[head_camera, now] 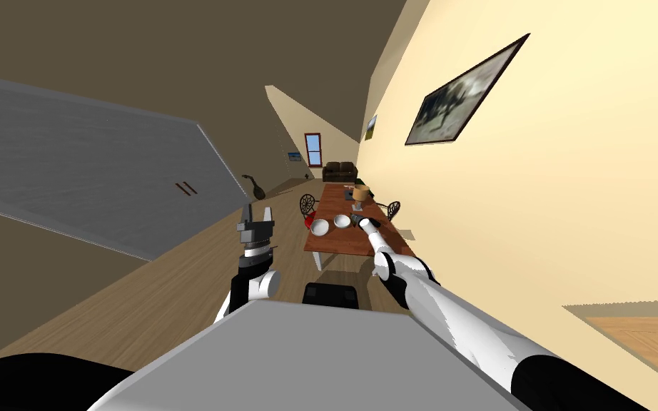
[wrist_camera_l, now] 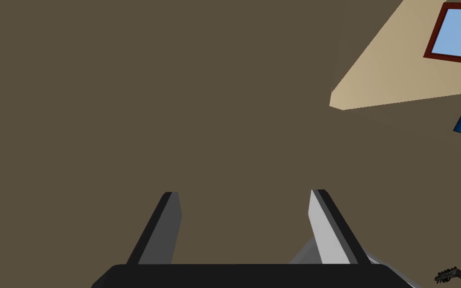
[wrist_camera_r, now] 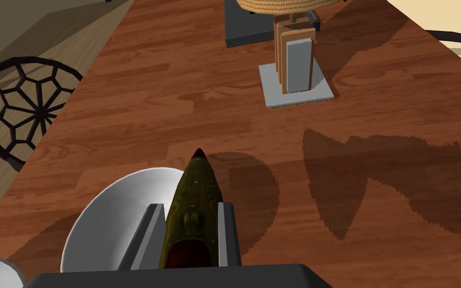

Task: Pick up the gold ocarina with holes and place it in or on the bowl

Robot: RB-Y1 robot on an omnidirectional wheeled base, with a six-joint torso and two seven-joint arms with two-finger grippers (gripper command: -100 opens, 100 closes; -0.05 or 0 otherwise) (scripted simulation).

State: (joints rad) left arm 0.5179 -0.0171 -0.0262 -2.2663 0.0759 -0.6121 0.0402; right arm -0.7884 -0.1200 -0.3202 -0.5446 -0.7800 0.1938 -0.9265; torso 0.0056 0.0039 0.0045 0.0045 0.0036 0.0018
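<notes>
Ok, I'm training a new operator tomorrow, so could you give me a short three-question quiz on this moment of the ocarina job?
1. True or false: the right gripper has its fingers shut on the ocarina.
2. Which thing on the table is nearest the held ocarina? A) the white bowl B) the lamp C) the black chair
3. In a few words: how do the fingers of the left gripper stand, and what do they hold?

Key
1. True.
2. A.
3. Open, holding nothing.
</notes>
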